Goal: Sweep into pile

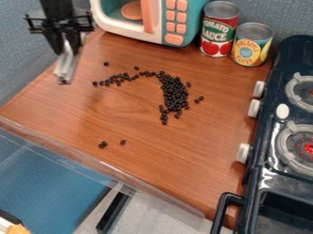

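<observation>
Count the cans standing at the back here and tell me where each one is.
2. A red-labelled can stands beside the toy microwave; a yellow-and-blue-labelled can stands next to it, on the side toward the stove.

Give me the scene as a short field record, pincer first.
Pincer: upper left, holding a pale tool
Main cluster: small dark pieces, loosely heaped
Trail: from cluster's top toward the tool
Strays: three near the clear-edged side; others around cluster
Pile: not yet gathered
Back: toy microwave, two cans
Right: toy stove
</observation>
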